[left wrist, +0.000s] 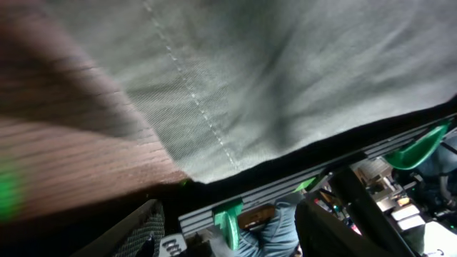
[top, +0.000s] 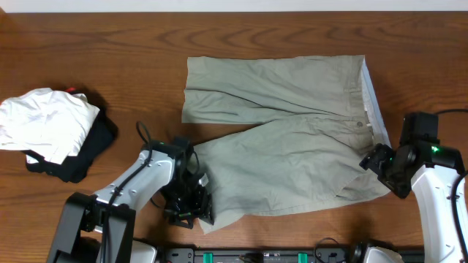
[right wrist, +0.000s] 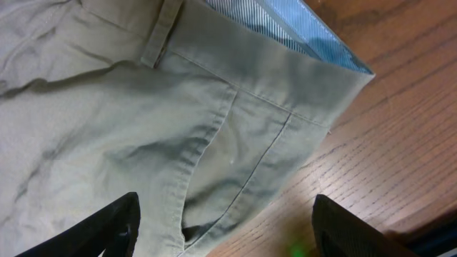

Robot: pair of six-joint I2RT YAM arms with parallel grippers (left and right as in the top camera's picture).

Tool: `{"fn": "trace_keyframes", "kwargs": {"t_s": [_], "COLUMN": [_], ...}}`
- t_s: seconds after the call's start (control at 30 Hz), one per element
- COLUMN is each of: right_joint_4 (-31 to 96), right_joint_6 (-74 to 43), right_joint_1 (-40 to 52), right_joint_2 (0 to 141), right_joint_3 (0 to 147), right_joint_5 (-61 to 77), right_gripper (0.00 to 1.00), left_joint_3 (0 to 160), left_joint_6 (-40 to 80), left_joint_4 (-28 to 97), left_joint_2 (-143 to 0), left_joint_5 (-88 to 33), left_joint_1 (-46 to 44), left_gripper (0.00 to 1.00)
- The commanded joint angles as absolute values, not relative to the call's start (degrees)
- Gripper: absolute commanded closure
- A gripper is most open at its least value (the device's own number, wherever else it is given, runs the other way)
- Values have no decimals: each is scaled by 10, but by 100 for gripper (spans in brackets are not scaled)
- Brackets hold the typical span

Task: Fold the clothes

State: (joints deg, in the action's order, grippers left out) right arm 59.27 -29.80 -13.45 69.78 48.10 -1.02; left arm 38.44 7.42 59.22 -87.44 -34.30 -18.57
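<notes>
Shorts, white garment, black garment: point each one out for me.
shorts [top: 285,157], overhead view, middle of the near leg
white garment [top: 44,120], overhead view, centre of the bundle
black garment [top: 88,157], overhead view, part beneath the white one

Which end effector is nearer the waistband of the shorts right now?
Right. The right end effector sits at the front corner of the waistband; the left end effector is at the opposite, leg end of the shorts.
</notes>
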Motion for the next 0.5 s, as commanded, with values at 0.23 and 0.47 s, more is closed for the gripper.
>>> {"fn": "trace_keyframes", "kwargs": {"t_s": [0.23, 0.47], "right_joint_4": [591, 590], "right_joint_6": [-286, -286], "right_joint_1": [-141, -141], "right_joint_2": [694, 694], "right_joint_3": [478, 478], "right_joint_5": [-12, -10], "right_gripper": [25, 25], "left_joint_3": [314, 304], "left_joint_6": [200, 224], "left_joint_4": [471, 460], "left_joint_2": [-874, -874], "left_joint_5": [-375, -375], "left_joint_1": [-195, -195], "left_gripper": [39, 39]}}
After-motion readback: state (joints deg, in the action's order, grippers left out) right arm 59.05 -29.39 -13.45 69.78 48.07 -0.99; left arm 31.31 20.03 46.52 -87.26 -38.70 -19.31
